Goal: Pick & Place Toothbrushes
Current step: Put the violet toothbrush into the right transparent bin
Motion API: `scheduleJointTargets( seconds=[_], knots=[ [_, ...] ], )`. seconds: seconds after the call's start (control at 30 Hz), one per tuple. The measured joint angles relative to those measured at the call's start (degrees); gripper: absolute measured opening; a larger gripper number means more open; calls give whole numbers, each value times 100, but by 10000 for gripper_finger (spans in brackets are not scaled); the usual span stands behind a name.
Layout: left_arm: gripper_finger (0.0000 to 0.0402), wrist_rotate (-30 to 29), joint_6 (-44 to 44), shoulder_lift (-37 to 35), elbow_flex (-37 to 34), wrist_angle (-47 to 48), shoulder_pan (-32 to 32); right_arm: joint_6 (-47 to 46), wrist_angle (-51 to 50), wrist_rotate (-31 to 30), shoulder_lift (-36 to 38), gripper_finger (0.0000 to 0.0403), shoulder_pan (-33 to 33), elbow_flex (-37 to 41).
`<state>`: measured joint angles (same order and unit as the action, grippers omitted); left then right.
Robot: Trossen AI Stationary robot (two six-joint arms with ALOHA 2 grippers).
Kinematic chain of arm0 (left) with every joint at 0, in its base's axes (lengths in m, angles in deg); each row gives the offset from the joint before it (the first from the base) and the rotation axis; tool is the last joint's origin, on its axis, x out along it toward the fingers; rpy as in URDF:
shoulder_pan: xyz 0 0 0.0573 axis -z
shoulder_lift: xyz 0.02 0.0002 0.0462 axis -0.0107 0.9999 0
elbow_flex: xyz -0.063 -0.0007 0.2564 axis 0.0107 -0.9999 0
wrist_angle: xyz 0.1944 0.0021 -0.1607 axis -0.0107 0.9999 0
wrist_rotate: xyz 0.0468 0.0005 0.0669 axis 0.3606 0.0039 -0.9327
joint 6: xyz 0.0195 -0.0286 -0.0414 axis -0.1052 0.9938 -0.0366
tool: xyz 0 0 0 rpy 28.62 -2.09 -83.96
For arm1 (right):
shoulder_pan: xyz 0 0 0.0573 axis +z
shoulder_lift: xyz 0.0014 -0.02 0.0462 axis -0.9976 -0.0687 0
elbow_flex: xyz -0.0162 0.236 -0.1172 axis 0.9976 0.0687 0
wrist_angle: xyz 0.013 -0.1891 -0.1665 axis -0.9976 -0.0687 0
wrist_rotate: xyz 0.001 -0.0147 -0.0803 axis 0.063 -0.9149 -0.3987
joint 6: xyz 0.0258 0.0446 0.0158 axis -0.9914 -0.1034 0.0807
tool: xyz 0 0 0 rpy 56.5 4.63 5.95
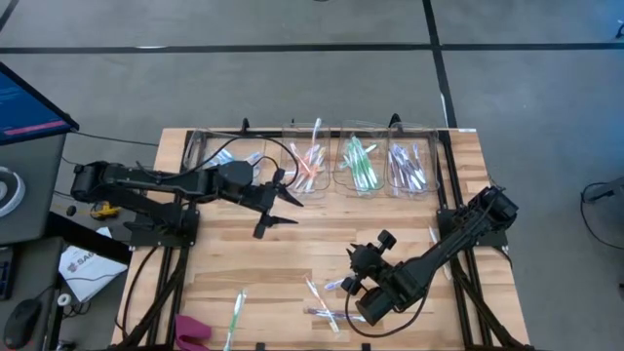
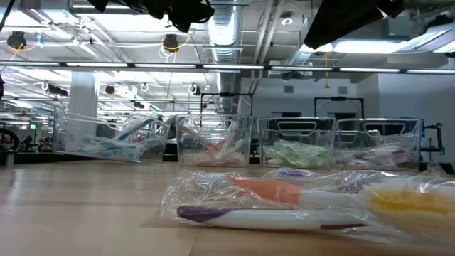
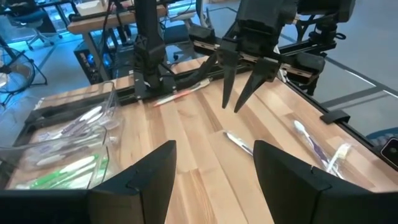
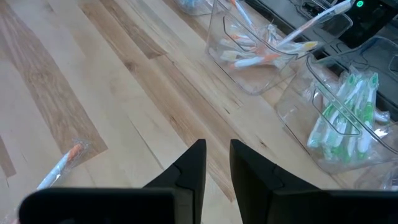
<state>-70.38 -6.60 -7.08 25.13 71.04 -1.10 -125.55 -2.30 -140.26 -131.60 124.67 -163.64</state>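
With the bins (image 1: 322, 161) as landmark, we see the left gripper (image 1: 286, 207) just before them, fingers wide and empty, the right gripper (image 1: 363, 288) nearly closed, empty, above loose toothbrushes (image 1: 322, 302) well away; we judge the next move a descent to pick.

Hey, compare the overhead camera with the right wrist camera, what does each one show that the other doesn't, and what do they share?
Only the high view shows both arms: the left gripper open over the table's middle, the right gripper near the front edge, loose toothbrushes beside it, and the purple bin. Only the right wrist view shows its own fingers with a narrow gap, empty. Both show the orange bin and the green bin on the wooden table.
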Motion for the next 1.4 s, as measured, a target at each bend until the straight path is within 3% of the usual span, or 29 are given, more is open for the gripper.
scheduleJointTargets(
  seconds=[1.4],
  knots=[
    [209, 0, 116, 0, 0, 160, 173, 18, 122, -2, 0, 65, -2, 2]
  ],
)
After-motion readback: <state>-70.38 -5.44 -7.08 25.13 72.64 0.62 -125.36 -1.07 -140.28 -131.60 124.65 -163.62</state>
